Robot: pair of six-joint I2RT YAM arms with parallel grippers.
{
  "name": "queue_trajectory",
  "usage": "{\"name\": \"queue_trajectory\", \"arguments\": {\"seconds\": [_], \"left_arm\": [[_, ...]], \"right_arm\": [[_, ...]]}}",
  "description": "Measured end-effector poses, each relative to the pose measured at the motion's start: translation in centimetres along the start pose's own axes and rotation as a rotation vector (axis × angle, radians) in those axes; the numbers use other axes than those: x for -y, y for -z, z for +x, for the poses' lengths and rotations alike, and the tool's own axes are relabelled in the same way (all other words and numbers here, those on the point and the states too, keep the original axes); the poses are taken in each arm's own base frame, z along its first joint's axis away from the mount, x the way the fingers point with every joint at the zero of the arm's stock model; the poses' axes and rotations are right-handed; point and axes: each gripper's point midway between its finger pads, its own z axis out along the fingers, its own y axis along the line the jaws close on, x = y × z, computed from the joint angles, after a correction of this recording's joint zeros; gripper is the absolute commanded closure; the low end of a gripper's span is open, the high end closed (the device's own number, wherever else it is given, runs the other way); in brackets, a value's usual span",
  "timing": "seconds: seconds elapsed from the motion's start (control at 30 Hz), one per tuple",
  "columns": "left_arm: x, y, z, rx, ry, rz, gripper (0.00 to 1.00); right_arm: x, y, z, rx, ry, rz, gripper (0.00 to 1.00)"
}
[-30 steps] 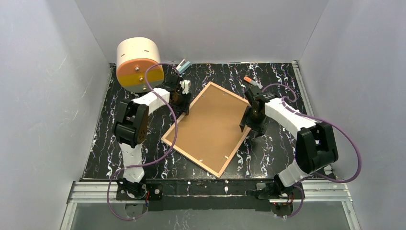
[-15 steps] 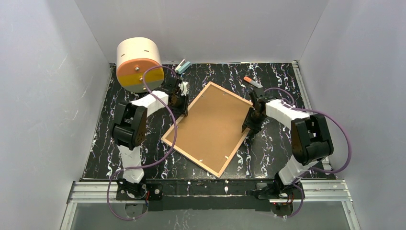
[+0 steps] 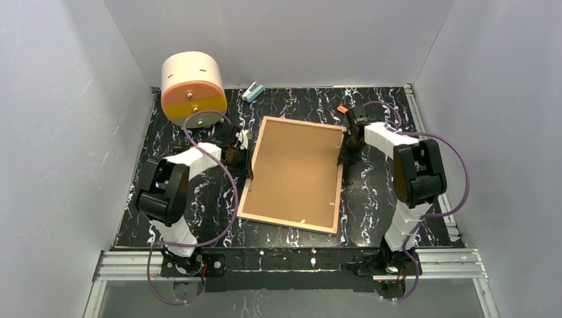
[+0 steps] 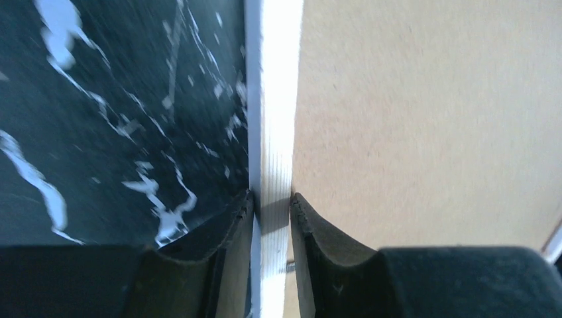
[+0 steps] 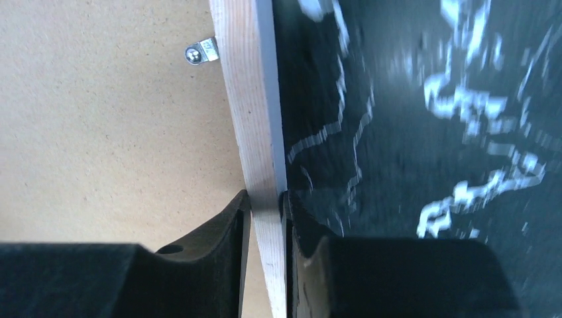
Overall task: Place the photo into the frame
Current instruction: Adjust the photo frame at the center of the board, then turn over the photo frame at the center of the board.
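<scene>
Left wrist view: I see left gripper (image 4: 271,202) clamped on frame (image 4: 275,99) rim. Right gripper (image 5: 265,199) pinches opposite rim. Frame back-up, mid-table between arms, backing board (image 3: 295,169) showing.

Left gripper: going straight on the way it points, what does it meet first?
The left gripper meets the frame rim, clamped between its fingers; beyond that probably the table, though depth is unclear.

Frame (image 3: 295,173) face-down, brown back up.
</scene>
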Motion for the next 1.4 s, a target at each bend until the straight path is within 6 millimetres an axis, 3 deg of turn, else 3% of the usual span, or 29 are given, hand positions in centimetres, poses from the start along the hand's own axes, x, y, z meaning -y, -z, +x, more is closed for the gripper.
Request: {"name": "queue_trajectory", "arguments": {"seconds": [0.13,0.27,0.4,0.5,0.6,0.73,0.87,0.97,1.03,1.13,1.33,1.4], "left_arm": [[1.2,0.9,2.9,-0.04,0.048,0.08,0.74],[2.4,1.9,4.9,-0.061,0.078,0.157,0.69],[3.4,4.0,5.2,-0.021,0.081,0.19,0.53],[4.0,6.2,3.9,0.063,0.077,0.196,0.46],[3.5,8.2,2.9,0.149,0.107,0.137,0.38],[1.6,10.2,2.7,0.23,0.214,0.017,0.34],[0.0,10.7,3.8,0.259,0.331,-0.059,0.33],[-0.9,10.3,5.6,0.241,0.405,-0.093,0.33],[-1.3,9.9,6.6,0.226,0.44,-0.105,0.33],[-1.6,9.6,7.7,0.212,0.484,-0.111,0.33],[-2.3,8.5,9.7,0.172,0.561,-0.108,0.33],[-2.3,8.3,10.0,0.166,0.577,-0.101,0.33]], "right_arm": [[-1.2,-0.9,-4.1,0.08,0.081,0.002,0.68],[-2.5,-1.3,-7.1,0.119,0.109,0.008,0.48],[-4.1,0.9,-10.0,0.187,0.083,0.017,0.36],[-5.6,3.4,-11.0,0.246,0.078,0.036,0.35],[-8.8,4.4,-9.0,0.247,0.13,0.034,0.36],[-16.1,5.0,-2.1,0.204,0.259,-0.018,0.41],[-23.3,4.8,4.6,0.155,0.362,-0.094,0.41],[-27.1,3.6,7.8,0.141,0.401,-0.116,0.43],[-28.2,2.6,9.6,0.123,0.415,-0.115,0.46],[-27.9,0.8,11.6,0.083,0.427,-0.074,0.48],[-27.2,-1.6,13.5,0.052,0.438,-0.009,0.5],[-27.3,-1.5,13.8,0.055,0.44,-0.007,0.49]]}}
